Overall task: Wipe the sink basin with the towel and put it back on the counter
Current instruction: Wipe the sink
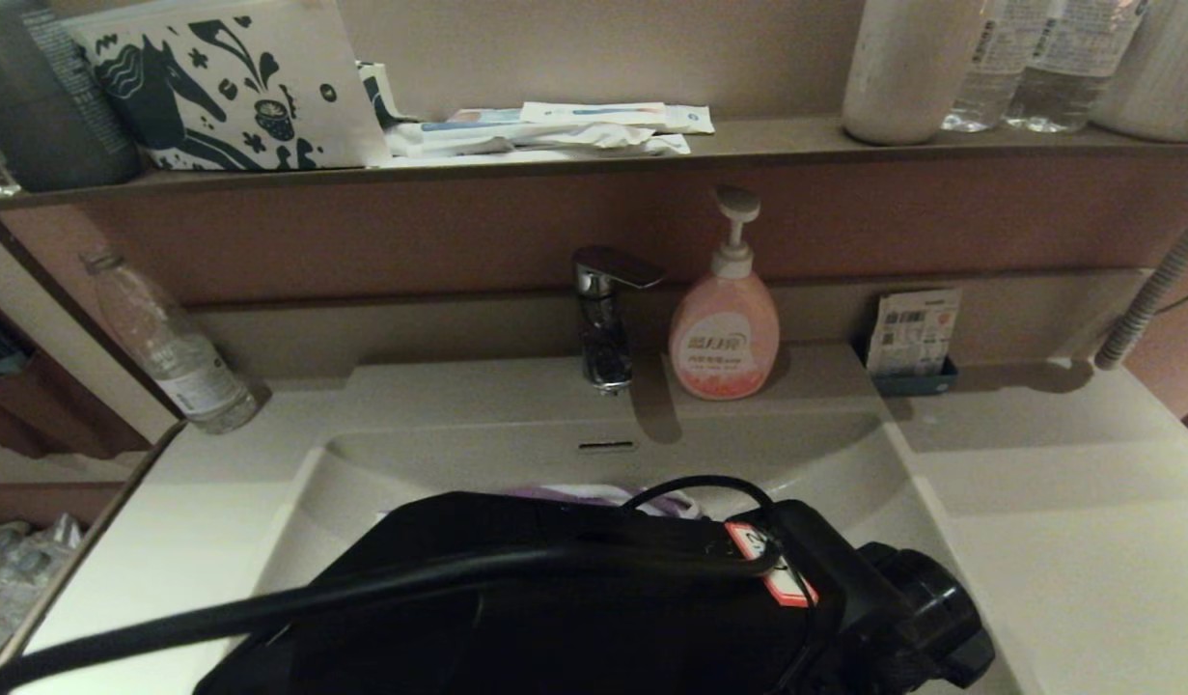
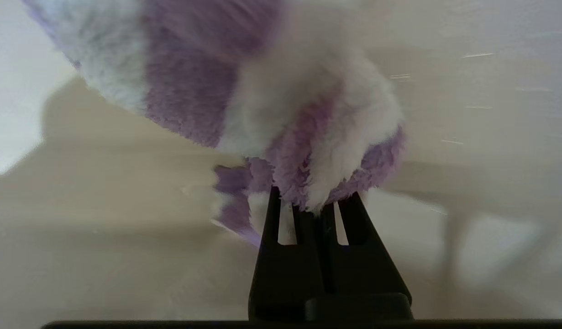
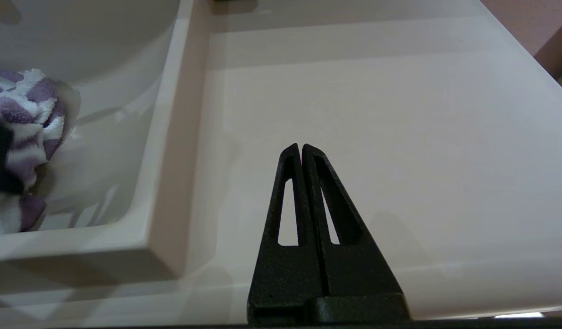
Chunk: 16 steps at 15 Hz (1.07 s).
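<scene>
My left gripper [image 2: 313, 205] clenches the towel [image 2: 262, 100] low inside the sink basin [image 1: 825, 463] to scrub it; my right gripper [image 3: 301, 148], pinched empty, waits over the counter [image 3: 376, 114].

Right tool [image 3: 301, 147] over the counter [image 3: 399, 137] — fingers together, towel [image 3: 20, 119] in the basin [image 3: 107, 151].

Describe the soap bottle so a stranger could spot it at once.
Start at the chrome faucet behind the sink basin. The soap bottle stands just to its right on the counter. It alone is pink with a white pump; the other bottles are clear, white or dark grey.
</scene>
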{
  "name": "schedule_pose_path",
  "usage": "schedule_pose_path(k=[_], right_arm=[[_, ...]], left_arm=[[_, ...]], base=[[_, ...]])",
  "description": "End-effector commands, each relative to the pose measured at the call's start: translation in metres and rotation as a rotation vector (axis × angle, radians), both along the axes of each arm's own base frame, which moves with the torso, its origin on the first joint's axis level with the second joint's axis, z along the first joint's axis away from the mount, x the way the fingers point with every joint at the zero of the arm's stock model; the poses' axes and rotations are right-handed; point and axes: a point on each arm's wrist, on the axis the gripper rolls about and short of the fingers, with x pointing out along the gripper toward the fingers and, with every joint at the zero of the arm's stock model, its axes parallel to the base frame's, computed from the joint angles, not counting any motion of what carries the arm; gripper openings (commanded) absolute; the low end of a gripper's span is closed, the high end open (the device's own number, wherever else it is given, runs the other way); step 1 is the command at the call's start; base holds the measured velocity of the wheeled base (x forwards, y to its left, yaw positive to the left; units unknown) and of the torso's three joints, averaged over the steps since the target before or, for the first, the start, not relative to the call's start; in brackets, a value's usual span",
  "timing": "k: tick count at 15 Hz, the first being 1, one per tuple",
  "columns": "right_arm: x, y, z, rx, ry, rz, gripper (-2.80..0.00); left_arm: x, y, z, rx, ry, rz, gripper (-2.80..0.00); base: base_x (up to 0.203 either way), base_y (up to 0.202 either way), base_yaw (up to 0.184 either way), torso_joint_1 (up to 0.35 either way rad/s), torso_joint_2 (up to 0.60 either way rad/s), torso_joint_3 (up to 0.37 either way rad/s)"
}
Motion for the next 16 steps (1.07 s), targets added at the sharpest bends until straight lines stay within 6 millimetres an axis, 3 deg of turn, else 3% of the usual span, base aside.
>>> schedule_pose_path(k=[1,6,12,16], right_arm=[[0.000,0.000,0.000,0.000,0.001,0.000,-2.80],[0.000,0.000,0.000,0.000,0.001,0.000,-2.80],[0.000,0.000,0.000,0.000,0.001,0.000,-2.80],[0.000,0.000,0.000,0.000,0.001,0.000,-2.80]], left_arm=[[-0.002,0.005,-0.019,0.074,0.025,0.007,-2.80],[-0.001,0.048,-0.020,0.193,0.059,0.043,-2.80],[-0.005,0.120,0.004,0.279,0.085,0.022,-2.80],[-0.006,0.171,0.001,0.355,0.133,0.011,-2.80]], base=[[0.000,0.000,0.000,0.000,0.00,0.000],[0.000,0.000,0.000,0.000,0.00,0.000],[0.000,0.000,0.000,0.000,0.00,0.000],[0.000,0.000,0.000,0.000,0.00,0.000]])
